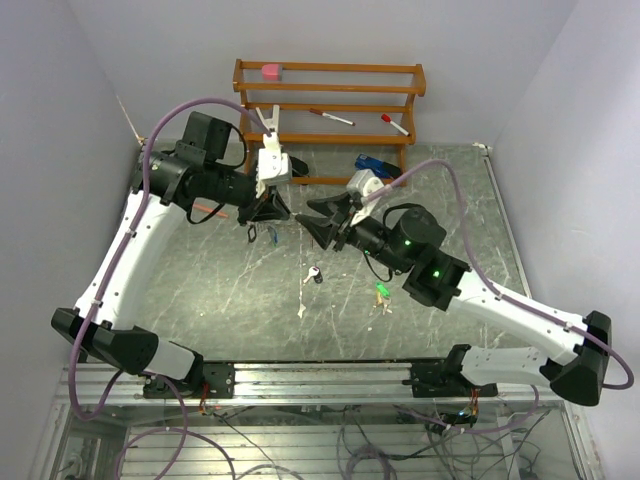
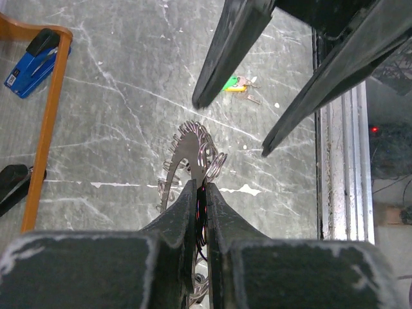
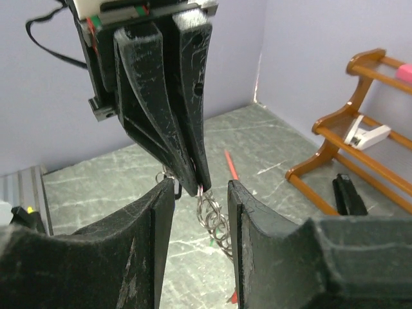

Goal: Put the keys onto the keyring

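Keyring (image 2: 182, 154) held up at mid-table for threading

Left gripper (image 2: 201, 187) has its black fingers pressed together on the large thin silver wire hoop, pinching its rim so that it hangs clear above the grey marbled table (image 1: 200, 300), a little far of the middle; held this way, the hoop probably gives the other arm a steady target. The right gripper (image 3: 201, 187) faces it from the right with its jaws parted and nothing between them except air, the tips of the left fingers just outside them; that placing suggests it is positioned to work at the hoop, not to carry anything.

From the left wrist the hoop shows as a thin bright arc fringed with small metal teeth, with a few linked rings bunched beside the pinch; from the right wrist a short silver chain of links dangles below the grip; where the hoop opens is too small to tell.

Loose keys lie flat on the table nearer the arm bases: a small bunch of keys with green, yellow and reddish heads to the right, and a silver key with a dark head (image 1: 315, 273) just left of it; none is on the hoop yet.
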Available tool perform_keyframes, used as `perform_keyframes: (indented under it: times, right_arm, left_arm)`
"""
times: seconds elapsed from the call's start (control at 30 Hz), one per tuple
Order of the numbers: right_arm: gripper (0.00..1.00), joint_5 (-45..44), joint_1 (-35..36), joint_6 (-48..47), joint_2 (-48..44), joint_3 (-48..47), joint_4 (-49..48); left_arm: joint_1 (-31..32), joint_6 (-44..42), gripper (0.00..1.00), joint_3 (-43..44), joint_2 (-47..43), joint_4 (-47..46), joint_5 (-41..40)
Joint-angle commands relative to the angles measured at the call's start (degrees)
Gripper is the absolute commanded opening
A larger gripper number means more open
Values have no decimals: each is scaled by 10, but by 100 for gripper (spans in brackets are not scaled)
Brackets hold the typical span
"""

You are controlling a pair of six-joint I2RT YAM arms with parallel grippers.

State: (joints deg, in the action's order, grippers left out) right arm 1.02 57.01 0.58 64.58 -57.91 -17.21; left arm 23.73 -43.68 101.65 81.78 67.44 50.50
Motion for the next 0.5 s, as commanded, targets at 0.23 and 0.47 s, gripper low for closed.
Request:
perform_keyframes:
  times: [0.23, 0.47]
  right_arm:
    - [38, 39, -1, 21, 40, -19, 31]
    - [37, 36, -2, 16, 42, -17, 26]
  left_arm:
    - [4, -45, 7, 21, -16, 26, -9]
    - [5, -47, 7, 18, -24, 29, -6]
